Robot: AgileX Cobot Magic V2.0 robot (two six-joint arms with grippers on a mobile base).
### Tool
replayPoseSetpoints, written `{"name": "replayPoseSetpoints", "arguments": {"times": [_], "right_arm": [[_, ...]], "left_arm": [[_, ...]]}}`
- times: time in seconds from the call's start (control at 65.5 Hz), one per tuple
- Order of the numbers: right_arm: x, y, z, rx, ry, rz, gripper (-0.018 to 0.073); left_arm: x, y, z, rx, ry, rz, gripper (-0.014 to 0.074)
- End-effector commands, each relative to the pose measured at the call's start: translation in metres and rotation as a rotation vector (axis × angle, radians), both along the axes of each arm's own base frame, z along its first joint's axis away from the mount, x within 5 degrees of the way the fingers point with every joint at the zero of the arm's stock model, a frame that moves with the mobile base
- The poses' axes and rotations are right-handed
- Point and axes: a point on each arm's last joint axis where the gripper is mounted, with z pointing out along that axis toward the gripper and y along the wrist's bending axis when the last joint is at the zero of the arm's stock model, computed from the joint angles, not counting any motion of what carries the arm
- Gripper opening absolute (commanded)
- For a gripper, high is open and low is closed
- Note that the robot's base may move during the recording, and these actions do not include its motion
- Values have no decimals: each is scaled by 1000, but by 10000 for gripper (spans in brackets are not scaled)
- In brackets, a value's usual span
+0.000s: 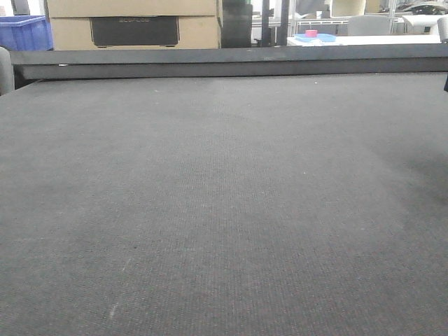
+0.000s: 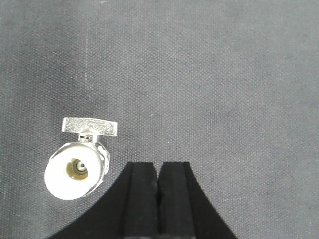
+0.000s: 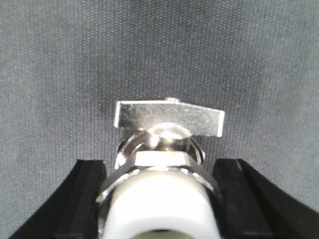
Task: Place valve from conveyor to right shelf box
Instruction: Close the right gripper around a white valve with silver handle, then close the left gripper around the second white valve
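The conveyor (image 1: 224,210) is a wide dark grey woven belt with a dark rail (image 1: 231,61) along its far edge; no valve or gripper shows in the front view. In the right wrist view a chrome valve (image 3: 162,149) with a flat T-handle and white end cap sits between the black fingers of my right gripper (image 3: 159,164), which press on both its sides. Whether it rests on the belt I cannot tell. In the left wrist view another valve (image 2: 77,167) lies on the belt, just left of my left gripper (image 2: 158,164), which is shut and empty. The shelf box is out of view.
Beyond the rail stand stacked cardboard boxes (image 1: 133,24), a blue crate (image 1: 24,31) at the far left, and a white table (image 1: 364,40) with a pink item at the back right.
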Motion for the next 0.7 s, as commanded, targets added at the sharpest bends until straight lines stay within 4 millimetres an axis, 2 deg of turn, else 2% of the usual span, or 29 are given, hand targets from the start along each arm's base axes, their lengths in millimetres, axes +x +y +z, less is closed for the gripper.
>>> {"name": "replayPoseSetpoints", "arguments": {"times": [0.0, 0.137, 0.214, 0.29, 0.473, 0.687], "right_arm": [[-2, -1, 13, -11, -29, 7, -162], [-7, -1, 52, -16, -139, 9, -162], [-9, -1, 71, -20, -209, 9, -162], [-13, -1, 90, -23, -274, 8, -162], [-21, 0, 114, -27, -352, 8, -162], [-27, 0, 117, -26, -340, 10, -162]], "left_arm": [[-1, 4, 3, 0, 5, 24, -66], [-5, 17, 1, 6, 49, 67, 162], [-6, 22, 0, 29, 60, 36, 276], [-5, 24, -2, 54, 71, -11, 351], [7, 28, -20, 87, 151, -35, 404], [27, 34, -50, 122, 251, -43, 435]]}}
